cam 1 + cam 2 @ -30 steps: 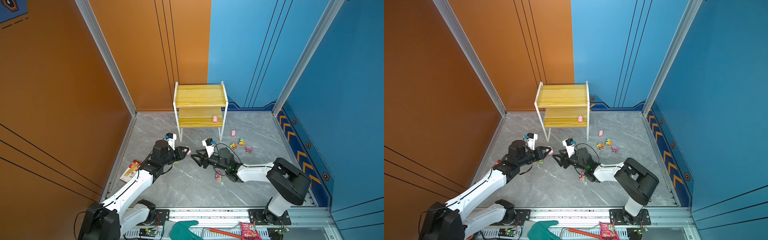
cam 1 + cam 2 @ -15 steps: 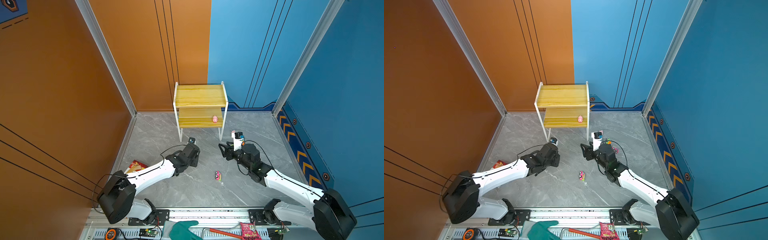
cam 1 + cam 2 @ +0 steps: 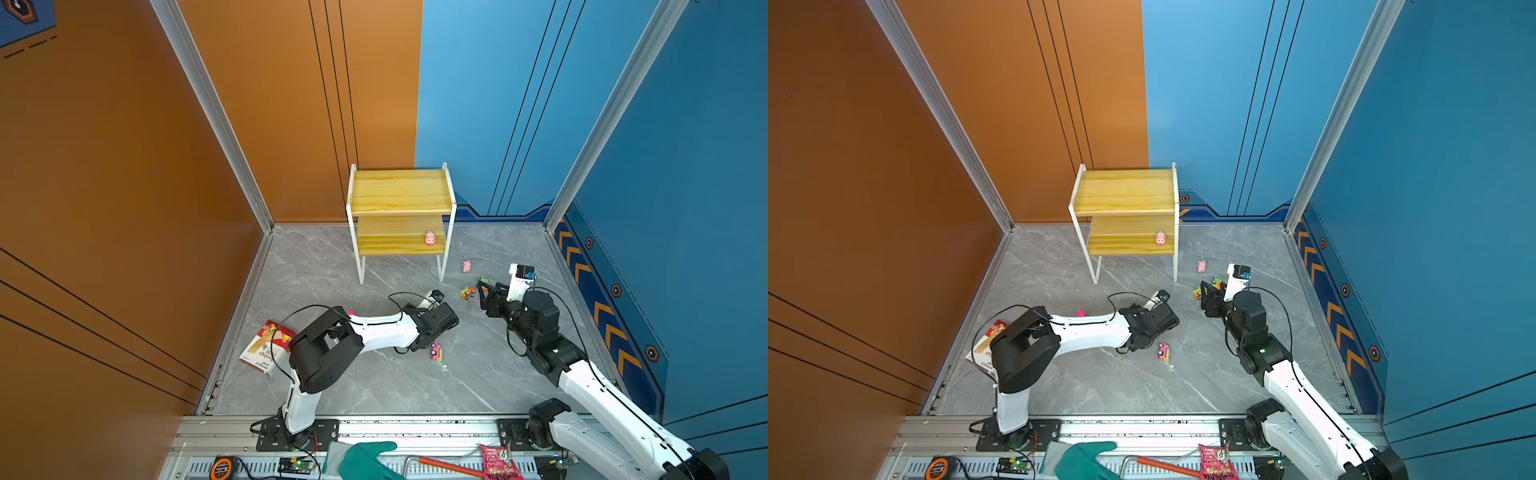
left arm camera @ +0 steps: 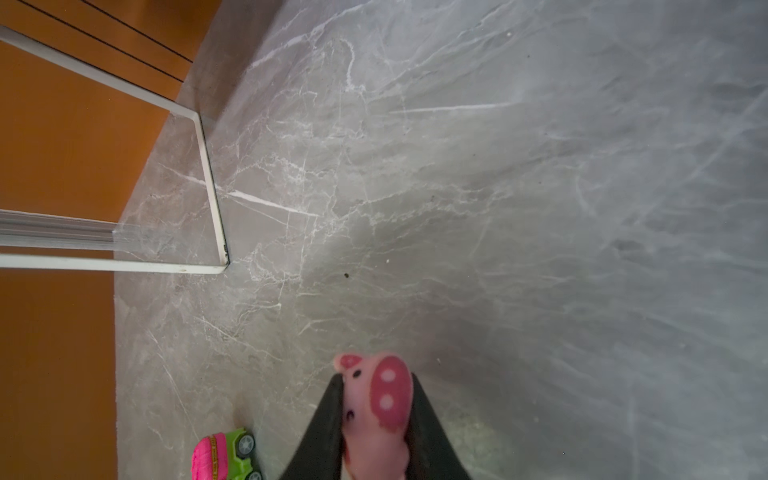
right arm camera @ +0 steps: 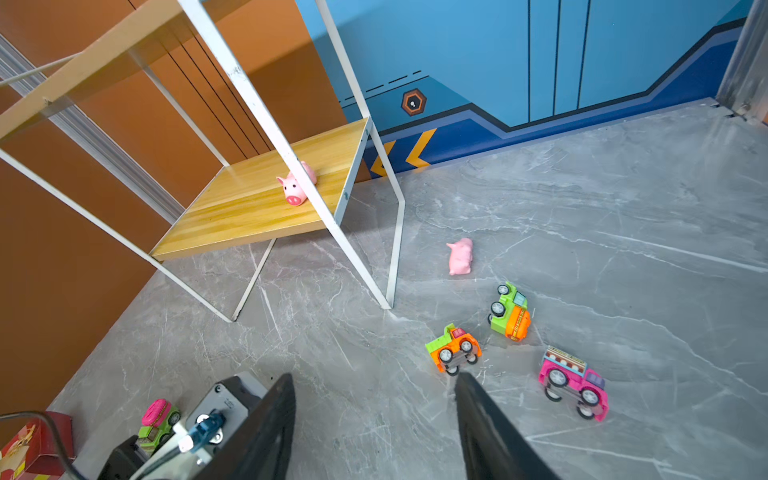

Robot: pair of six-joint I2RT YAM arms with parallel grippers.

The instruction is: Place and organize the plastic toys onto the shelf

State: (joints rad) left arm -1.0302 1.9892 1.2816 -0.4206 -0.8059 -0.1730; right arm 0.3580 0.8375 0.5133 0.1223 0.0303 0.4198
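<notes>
Pale-pink pig (image 4: 374, 403), darker pink snout

Shelf (image 3: 401, 195): wood-grain boards, painted metal frame; pig (image 4: 376, 399): smooth plastic; floor (image 3: 374, 386): smooth marble-look.

Left gripper (image 4: 376, 380) clamped; right gripper (image 5: 374, 376) jaws apart; arms outstretched.

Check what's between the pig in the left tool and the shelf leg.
Only bare floor between pig and shelf leg, per the left wrist view.
</notes>
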